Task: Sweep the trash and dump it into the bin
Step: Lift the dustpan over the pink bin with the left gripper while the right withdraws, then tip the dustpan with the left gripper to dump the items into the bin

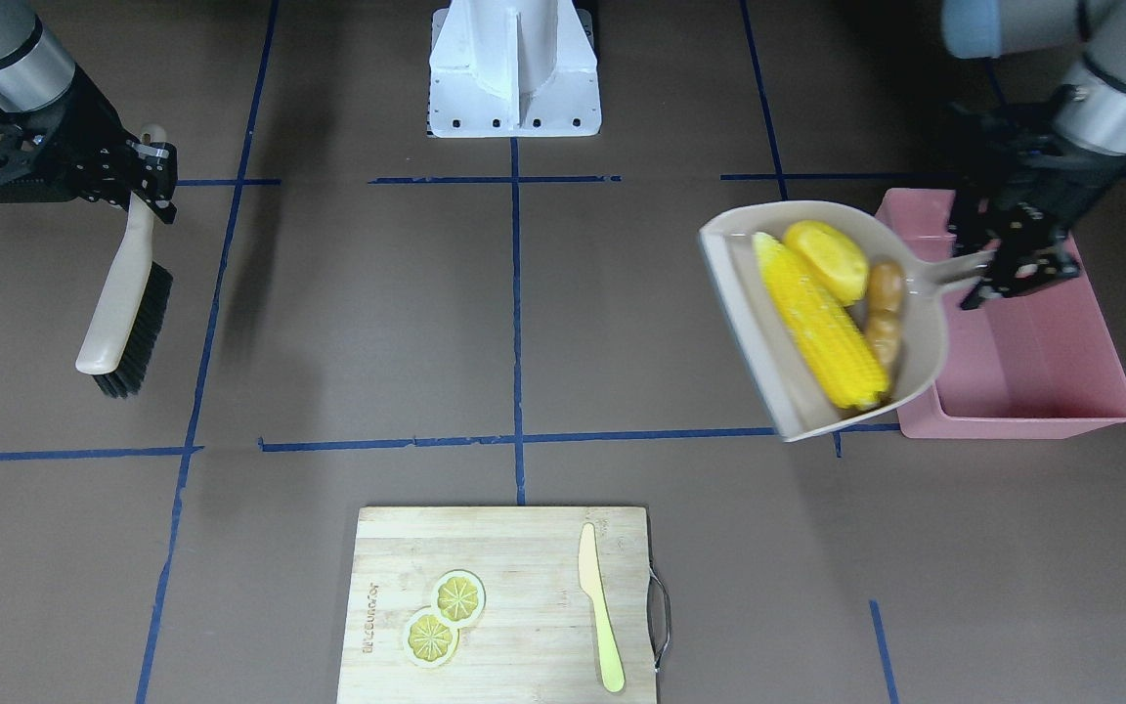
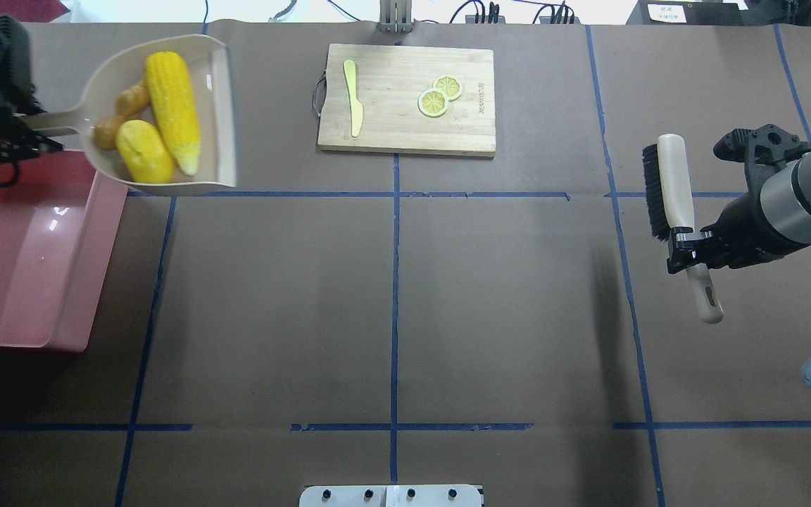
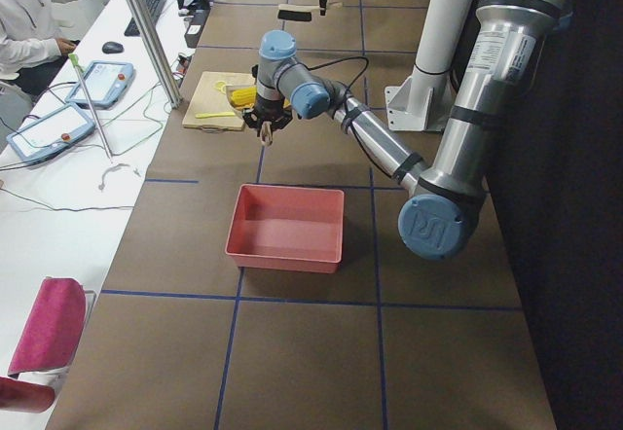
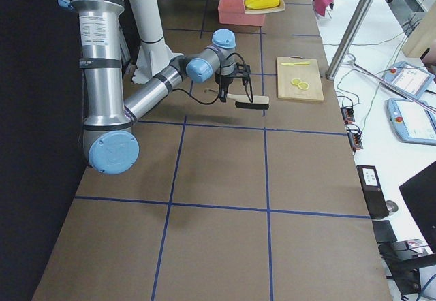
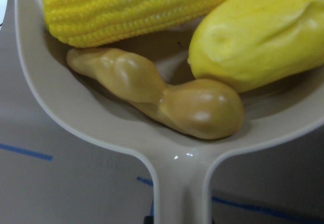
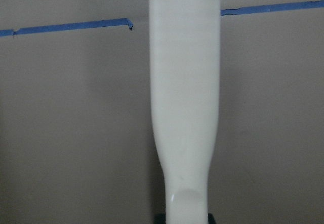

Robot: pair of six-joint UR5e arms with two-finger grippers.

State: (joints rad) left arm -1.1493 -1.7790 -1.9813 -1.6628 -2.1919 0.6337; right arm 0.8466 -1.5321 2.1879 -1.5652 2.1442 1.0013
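My left gripper (image 2: 22,130) is shut on the handle of the beige dustpan (image 2: 219,105) and holds it in the air beside the far end of the pink bin (image 2: 32,274). In the pan lie the corn cob (image 2: 173,109), the yellow potato-like piece (image 2: 145,151) and the tan ginger root (image 2: 120,116); they also show in the left wrist view, the ginger root (image 5: 162,100) nearest the handle. The bin looks empty. My right gripper (image 2: 687,243) is shut on the handle of a beige brush (image 2: 676,186) with black bristles, held above the table at the right.
A wooden cutting board (image 2: 405,98) at the table's far middle carries two lemon slices (image 2: 439,95) and a yellow-green knife (image 2: 353,105). Blue tape lines cross the brown table. The robot's white base (image 1: 514,68) stands at the near edge.
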